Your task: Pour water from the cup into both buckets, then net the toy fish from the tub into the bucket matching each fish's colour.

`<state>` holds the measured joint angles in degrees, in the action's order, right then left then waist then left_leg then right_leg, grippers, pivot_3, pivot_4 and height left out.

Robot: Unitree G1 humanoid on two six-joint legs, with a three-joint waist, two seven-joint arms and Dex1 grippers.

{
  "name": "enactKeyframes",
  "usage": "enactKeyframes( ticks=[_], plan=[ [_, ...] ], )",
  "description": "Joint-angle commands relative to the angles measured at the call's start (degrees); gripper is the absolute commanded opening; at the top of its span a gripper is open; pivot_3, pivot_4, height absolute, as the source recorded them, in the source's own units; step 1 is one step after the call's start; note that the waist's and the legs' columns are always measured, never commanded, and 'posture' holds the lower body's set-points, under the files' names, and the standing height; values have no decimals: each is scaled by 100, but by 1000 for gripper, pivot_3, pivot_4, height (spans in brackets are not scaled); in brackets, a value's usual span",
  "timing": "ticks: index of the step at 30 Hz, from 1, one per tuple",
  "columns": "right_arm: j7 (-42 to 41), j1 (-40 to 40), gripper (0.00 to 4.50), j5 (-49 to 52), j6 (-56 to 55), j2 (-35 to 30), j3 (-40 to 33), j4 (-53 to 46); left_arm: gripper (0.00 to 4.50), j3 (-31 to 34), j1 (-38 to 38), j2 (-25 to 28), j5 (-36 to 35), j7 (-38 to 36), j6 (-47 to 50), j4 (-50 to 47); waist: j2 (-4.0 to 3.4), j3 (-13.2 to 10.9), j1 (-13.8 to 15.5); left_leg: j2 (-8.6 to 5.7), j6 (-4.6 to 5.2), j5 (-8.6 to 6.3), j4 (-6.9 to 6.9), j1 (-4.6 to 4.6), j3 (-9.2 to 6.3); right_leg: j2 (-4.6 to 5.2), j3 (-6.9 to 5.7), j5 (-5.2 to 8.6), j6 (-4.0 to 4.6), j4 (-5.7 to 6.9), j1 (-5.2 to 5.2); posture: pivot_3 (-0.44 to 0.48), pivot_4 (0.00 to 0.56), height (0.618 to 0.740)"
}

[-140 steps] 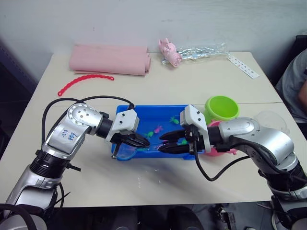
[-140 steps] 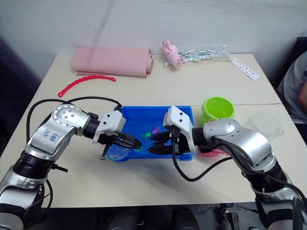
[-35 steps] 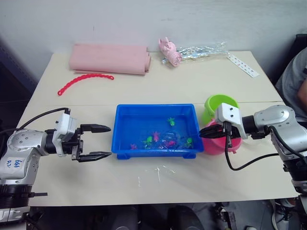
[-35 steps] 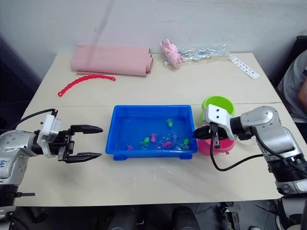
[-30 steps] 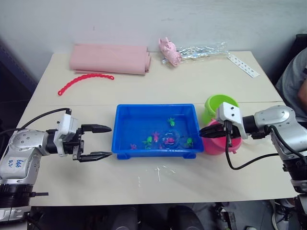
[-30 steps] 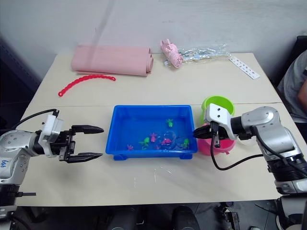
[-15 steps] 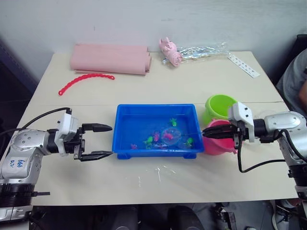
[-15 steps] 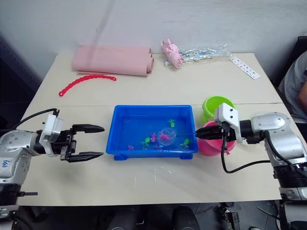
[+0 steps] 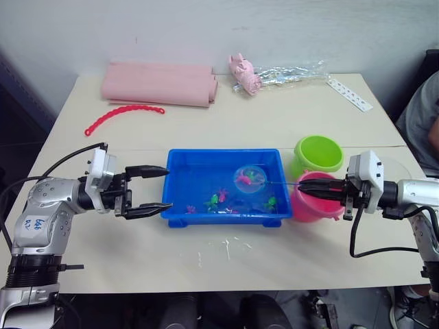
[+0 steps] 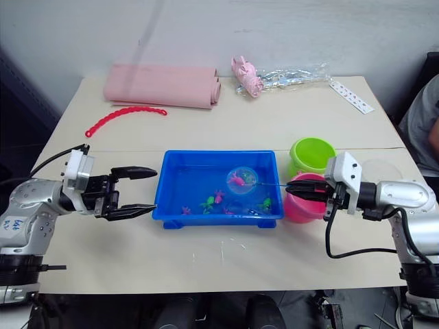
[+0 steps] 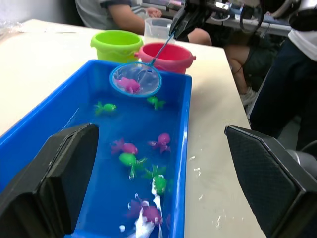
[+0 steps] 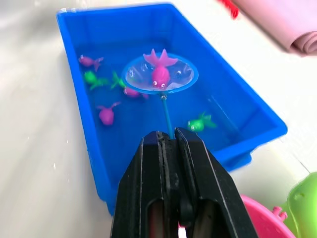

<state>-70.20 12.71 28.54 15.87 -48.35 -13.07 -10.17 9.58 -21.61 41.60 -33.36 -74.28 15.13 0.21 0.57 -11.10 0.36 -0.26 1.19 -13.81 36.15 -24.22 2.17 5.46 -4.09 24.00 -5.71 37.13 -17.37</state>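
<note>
Gripping the net's point(image 9: 250, 178) thin straight handle, right gripper point(image 9: 306, 188) lifts a pink fish point(image 12: 159, 72) above the glossy blue rectangular tub point(image 9: 180, 206); left gripper point(image 9: 159, 187) gapes empty.

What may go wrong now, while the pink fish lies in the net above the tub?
1. The pink fish lies loose in the shallow net; a tilt might drop it back into the tub.
2. The right pincer grips only the thin handle's end, so the hoop may wobble.
3. The green bucket touches the pink bucket; the fish might land wrong.
</note>
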Motion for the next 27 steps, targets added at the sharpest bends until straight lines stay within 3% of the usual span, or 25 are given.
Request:
enactKeyframes(
  ticks=[1, 8, 13, 18, 27],
  plan=[
    [132, -303, 0, 498, 216, -137, -675, -639, 4460, -85, -215, -68, -42, 51, 32, -90, 0, 0, -1, 0, 0, 0, 2, 0, 1, 0, 1, 0, -1, -1, 1, 0, 150, 740],
    [548, -1613, 0, 867, 409, -106, -2417, -1357, 4460, -345, -441, -339, -97, -19, 157, -87, 0, 0, 90, -1, 2, 1, 2, 1, 2, -3, 2, -1, -1, -4, 5, 0, 150, 740],
    [487, -2541, 0, 675, 235, -38, -3253, -1490, 4460, -499, -573, -516, -98, -52, 171, -94, 0, 1, 106, -1, 4, 3, 2, 6, 1, -4, 1, -1, -1, -9, 15, 0, 150, 740],
    [389, -3026, 0, -6, -893, 174, -3338, -1266, 4460, -599, -665, -609, -80, -126, 166, -38, 0, 1, 101, -2, 5, 4, 2, 13, 1, -5, 1, -1, -2, -19, 22, 0, 150, 740],
    [1048, -3181, 0, -1324, -2800, 503, -3229, -525, 4460, -710, -679, -789, -20, -174, 103, 107, -2, 2, 95, -3, 3, 6, 1, 16, 3, -5, 4, -1, -2, -18, 20, 0, 150, 740]
  ],
)
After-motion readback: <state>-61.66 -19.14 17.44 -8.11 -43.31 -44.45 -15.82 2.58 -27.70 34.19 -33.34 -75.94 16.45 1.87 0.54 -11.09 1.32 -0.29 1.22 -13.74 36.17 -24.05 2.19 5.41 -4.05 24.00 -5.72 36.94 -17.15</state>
